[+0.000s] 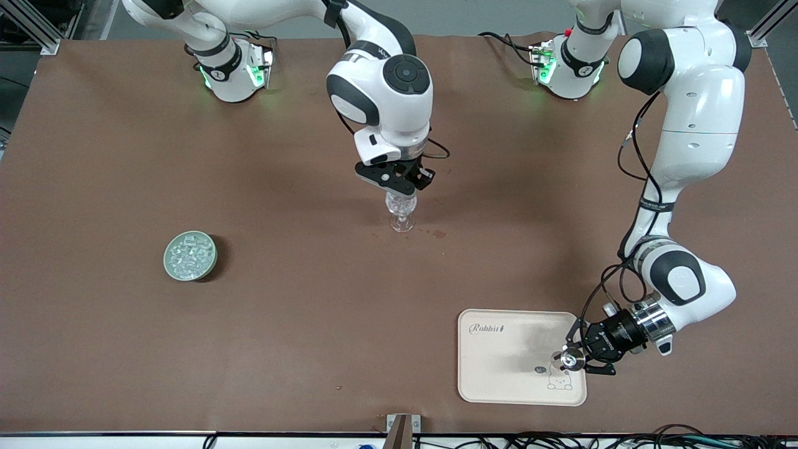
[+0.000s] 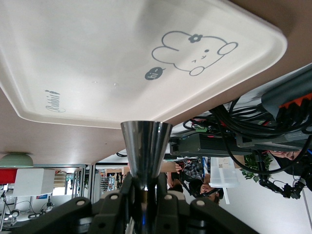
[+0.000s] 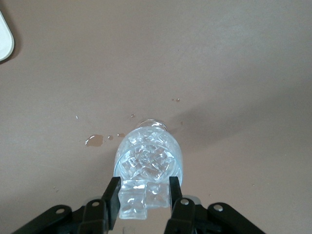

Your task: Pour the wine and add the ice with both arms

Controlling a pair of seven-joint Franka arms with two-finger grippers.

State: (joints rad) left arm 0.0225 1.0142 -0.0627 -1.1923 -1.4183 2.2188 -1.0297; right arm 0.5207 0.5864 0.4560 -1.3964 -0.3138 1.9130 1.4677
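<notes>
From the front, my right gripper [image 1: 399, 187] hangs over the stemmed glass [image 1: 402, 212] mid-surface; my left gripper [image 1: 576, 360] sits over the tray [image 1: 499, 355], jaws clamped on a metal cone [image 1: 572, 359]. Ice [image 1: 189, 254] fills the green bowl [image 1: 212, 267] toward the right arm's end.

Left wrist: the cone [image 2: 146, 151] is pinched tight.

Right wrist: jaws closed on ice cubes [image 3: 134, 197] above the ice-filled glass [image 3: 148, 156].

From the front I can't see the glass's [image 1: 402, 212] rim; the right gripper [image 1: 399, 187] covers it. My left wrist view cuts off the tray's [image 2: 97, 58] edges and hides the metal cup's [image 2: 146, 146] mouth. The bowl's [image 1: 190, 255] ice [image 1: 189, 254] is too small to count.
</notes>
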